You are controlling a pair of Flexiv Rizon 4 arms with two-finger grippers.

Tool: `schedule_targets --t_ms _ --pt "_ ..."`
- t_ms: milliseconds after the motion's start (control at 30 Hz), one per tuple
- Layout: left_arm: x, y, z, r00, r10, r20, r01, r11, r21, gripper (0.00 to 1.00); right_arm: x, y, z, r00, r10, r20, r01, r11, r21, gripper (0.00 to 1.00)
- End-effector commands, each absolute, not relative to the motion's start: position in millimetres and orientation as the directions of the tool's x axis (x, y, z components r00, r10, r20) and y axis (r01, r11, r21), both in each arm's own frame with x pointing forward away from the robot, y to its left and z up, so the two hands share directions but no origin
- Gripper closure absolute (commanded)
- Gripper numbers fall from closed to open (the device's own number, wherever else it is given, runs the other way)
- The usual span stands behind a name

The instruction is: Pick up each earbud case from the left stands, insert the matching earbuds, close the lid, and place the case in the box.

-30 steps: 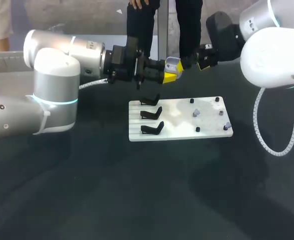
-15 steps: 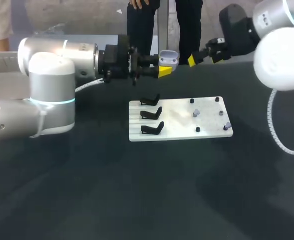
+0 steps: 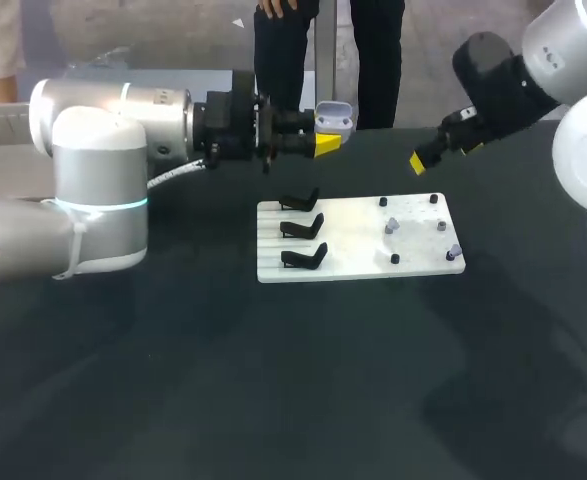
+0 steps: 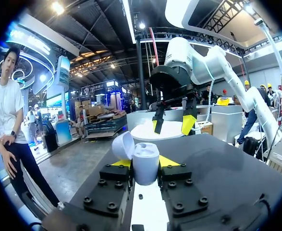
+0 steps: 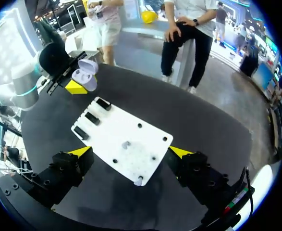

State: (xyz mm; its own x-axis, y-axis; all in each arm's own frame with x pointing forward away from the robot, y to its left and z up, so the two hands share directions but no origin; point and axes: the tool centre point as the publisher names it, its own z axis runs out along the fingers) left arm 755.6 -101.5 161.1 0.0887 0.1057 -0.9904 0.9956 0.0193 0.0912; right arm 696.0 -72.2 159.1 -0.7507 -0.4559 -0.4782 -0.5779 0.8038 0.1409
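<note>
**Left gripper.** The left gripper (image 4: 145, 162) is closed on the earbud case (image 4: 145, 167). Both yellow fingertips (image 4: 169, 160) press against the case from opposite sides. The case is white and stands upright between the fingers. Its lid (image 4: 123, 146) is open and tilted back to one side. In the head view the left arm comes in level from the left and holds the case in the air, above the table (image 3: 273, 380) and behind the far left corner of the board.

**Right gripper.** The right gripper (image 5: 130, 152) is open, its fingertips (image 5: 81, 152) wide apart with nothing between them. In the head view it hangs above the table near the far right corner of the board, well apart from the left gripper. In the left wrist view it faces the case from some way ahead.

**Work surface.** A white board (image 3: 348, 240) lies flat on the dark table. In the right wrist view the board lies ahead of and below the open fingers. Three black stands (image 3: 303, 226) sit in a row along the board's left edge. Several small pieces (image 3: 393, 226), some dark and some grey, are spread over its right half. They are too small to identify.
</note>
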Motion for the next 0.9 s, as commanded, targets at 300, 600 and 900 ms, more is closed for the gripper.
schedule_targets --t_ms 300,600,900 --pt "718 -107 180 0.045 0.016 -0.999 0.999 0.02 0.045 1.0 666 -87 144 -0.791 -0.467 -0.394 -0.518 0.855 0.025 0.0" --pt "694 -103 174 0.029 0.016 -0.999 0.998 0.062 0.029 1.0 649 -102 128 -0.82 -0.47 -0.327 -0.5 0.866 0.008 0.0" --pt "692 -91 162 0.043 -0.001 -0.999 0.995 0.089 0.043 1.0 644 -109 111 -0.847 -0.458 -0.269 -0.478 0.878 0.01 0.0"
